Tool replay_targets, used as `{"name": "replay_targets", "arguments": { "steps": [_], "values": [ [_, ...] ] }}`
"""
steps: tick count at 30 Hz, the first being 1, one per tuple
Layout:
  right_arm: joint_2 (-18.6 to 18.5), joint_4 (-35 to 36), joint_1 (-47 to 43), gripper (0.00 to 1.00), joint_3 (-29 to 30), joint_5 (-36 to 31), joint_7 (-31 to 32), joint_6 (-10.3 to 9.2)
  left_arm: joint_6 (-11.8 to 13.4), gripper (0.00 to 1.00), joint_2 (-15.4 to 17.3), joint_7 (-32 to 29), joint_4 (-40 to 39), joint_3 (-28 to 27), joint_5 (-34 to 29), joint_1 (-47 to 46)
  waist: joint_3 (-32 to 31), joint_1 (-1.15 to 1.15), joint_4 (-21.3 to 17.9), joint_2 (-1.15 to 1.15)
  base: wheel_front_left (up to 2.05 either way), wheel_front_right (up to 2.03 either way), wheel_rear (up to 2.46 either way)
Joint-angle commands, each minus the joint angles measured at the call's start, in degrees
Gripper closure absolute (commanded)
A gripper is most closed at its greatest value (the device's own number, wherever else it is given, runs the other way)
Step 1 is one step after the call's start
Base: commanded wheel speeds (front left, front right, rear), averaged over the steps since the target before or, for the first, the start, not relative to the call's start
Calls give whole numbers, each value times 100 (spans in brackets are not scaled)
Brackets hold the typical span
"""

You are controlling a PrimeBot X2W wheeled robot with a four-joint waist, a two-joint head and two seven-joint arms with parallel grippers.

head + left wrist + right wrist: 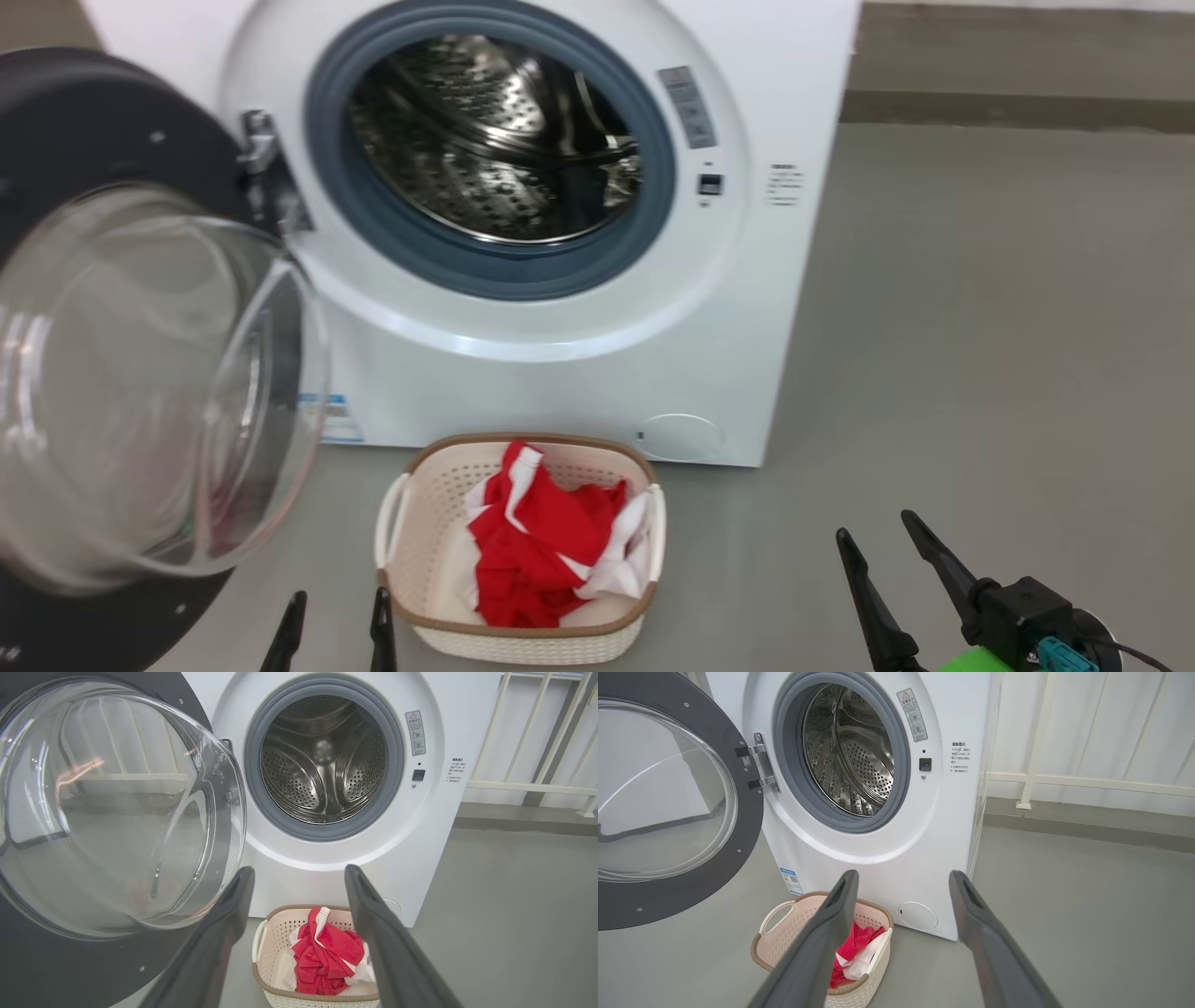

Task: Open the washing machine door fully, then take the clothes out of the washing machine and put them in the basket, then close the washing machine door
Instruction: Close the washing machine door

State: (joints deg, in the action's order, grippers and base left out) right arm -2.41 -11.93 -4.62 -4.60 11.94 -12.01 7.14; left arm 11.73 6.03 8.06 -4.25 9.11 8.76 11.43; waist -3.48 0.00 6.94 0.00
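Head view: the door [140, 373] stands swung wide at the left of the washing machine [579, 373], with its clear bowl bulging toward the robot and a black rim around it. The drum [495, 140] looks like bare steel, and no camera shows fabric in it. The clothes [541, 551] lie in the basket [415, 523], which sits on the floor [980, 373] just in front of the machine, below the opening. The left end effector [340, 593] and right end effector [876, 525] are both released, fingers spread, with nothing between them. The left is near the basket and the door's lower edge; the right is well off to the side.

What seems left is shutting the door, and that is where trouble could come. The glass bowl is smooth and curved, so a finger pushing on it would likely slide off. The flat black rim looks the safer place to push. The door's lower edge may sweep close over the basket, and a bump could shove or tip it. A weak push might leave the door resting on the grey gasket [485, 266] without latching.

The clothes are a soft, crumpled red heap with white panels, piled toward the basket's right side. One red-and-white fold pokes up about to the brown rim, where a passing door could catch it.
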Motion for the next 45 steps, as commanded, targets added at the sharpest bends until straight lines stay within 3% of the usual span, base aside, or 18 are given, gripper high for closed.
{"name": "replay_targets", "arguments": {
  "steps": [1, 11, 17, 39, 40, 42, 45],
  "values": [
    [-46, 159, 102, 0, -178, 5, -8, 35, 65, 0, 58, -16, -212, -221, 52, -158, -59, 0, 473, 0, 0, 0, 0],
    [-46, 151, 68, 0, -282, 118, -52, 35, 105, 0, 112, -116, -309, -209, 77, -73, -91, 0, 1191, 0, 0, 0, 0],
    [-46, 119, 55, 0, -293, 139, -71, 35, 132, 0, 116, -144, -323, -213, 111, -34, -119, 0, 1407, 0, 0, 0, 0],
    [-46, 33, 76, 0, -340, 167, -94, 35, 197, 0, 165, -223, -363, -177, 209, 62, -141, 0, 1450, 0, 0, 0, 0],
    [-46, 32, 76, 0, -337, 167, -97, 35, 193, 29, 166, -232, -362, -172, 221, 62, -141, 0, 1451, 0, 0, 0, 0],
    [-46, 28, 74, 0, -330, 164, -101, 35, 178, 100, 172, -240, -365, -163, 245, 62, -139, 0, 1456, 0, 0, 0, 0],
    [-46, 17, 72, 0, -324, 162, -106, 35, 173, 100, 187, -233, -368, -157, 258, 66, -139, 0, 1464, 0, 0, 0, 0]
  ]
}}
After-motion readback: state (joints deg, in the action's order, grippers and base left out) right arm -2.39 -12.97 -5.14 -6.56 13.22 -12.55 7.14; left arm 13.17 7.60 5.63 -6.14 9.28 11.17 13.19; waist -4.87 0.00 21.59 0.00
